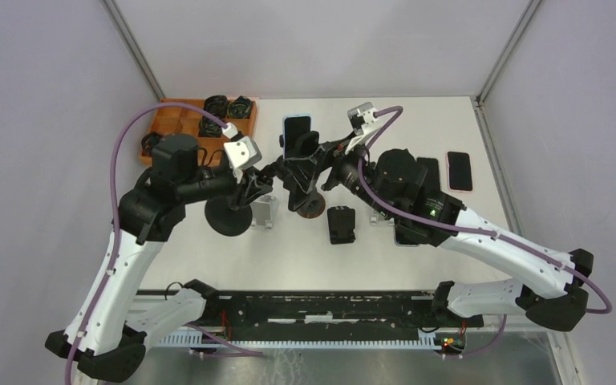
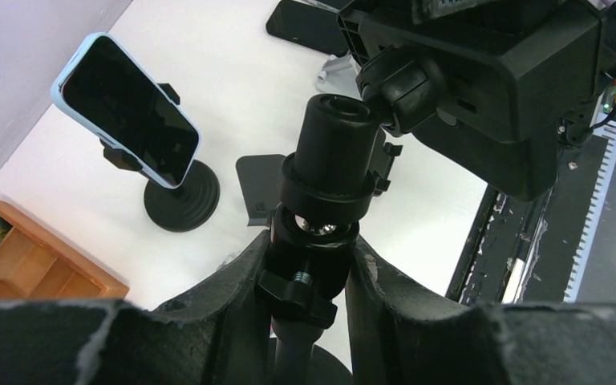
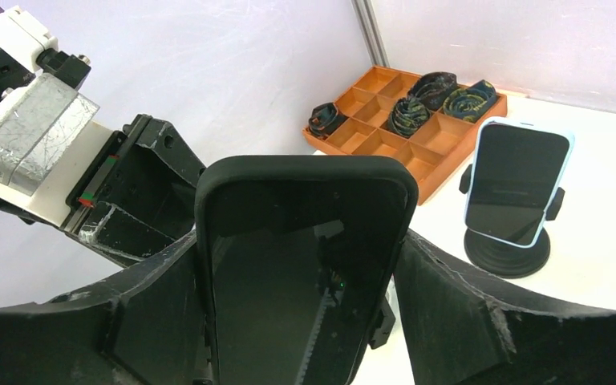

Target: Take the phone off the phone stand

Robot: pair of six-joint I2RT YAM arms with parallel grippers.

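Gripping one black phone, right gripper; left gripper clasps one phone stand.

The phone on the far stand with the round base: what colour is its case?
Light blue on the far phone, clearest in the right wrist view.

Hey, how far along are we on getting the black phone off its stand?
Done: both grips look set. The left gripper is clamped on the neck of the stand, and the right gripper is closed on the sides of the black phone. In hand: the pull itself; a cradle clip shows by the phone's lower edge, so it does not look free yet. Left: lift it clear and set it down.
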